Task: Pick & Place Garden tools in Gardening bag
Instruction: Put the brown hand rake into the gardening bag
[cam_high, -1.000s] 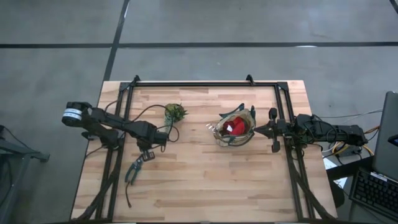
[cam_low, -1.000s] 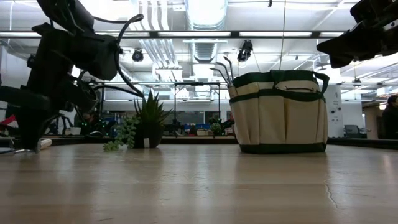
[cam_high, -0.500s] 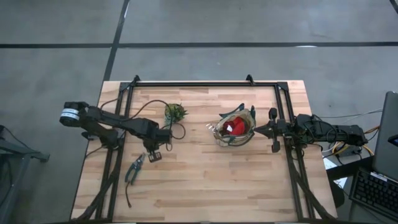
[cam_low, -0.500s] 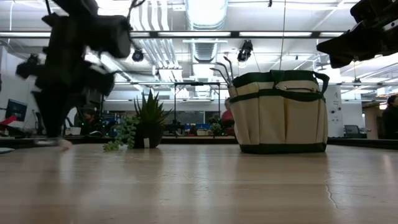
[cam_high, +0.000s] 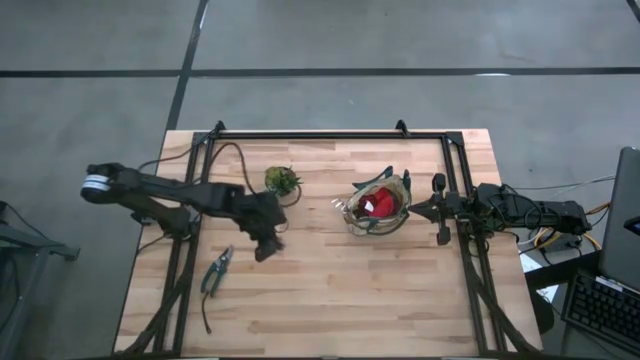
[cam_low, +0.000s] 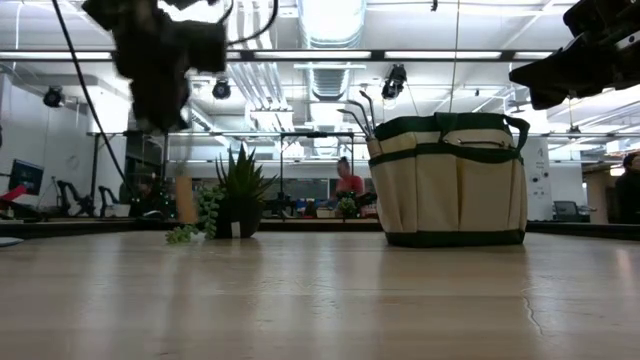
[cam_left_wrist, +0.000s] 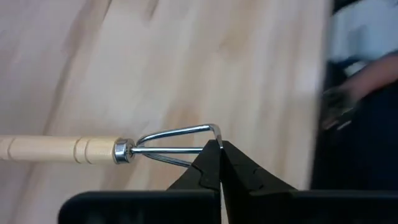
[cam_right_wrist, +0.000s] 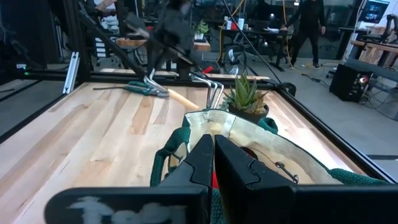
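Above the table's left half, the left gripper (cam_left_wrist: 220, 146) pinches the fork (cam_left_wrist: 93, 149) by its tines — right gripper (cam_right_wrist: 213, 146) pressed together beside the bag (cam_high: 378, 205).

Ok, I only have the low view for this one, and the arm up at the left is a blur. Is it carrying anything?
Observer: Yes. The left gripper is shut on the metal prongs of the hand fork, and the fork's wooden handle sticks out sideways.
Operator: Any tools lying on the table? I see none from here.
Observer: One. The green-handled pruners lie flat on the wood, on the far side of the left gripper from the bag.
Operator: And the other arm?
Observer: The right gripper waits shut at the bag's rim, on the side facing its own arm.
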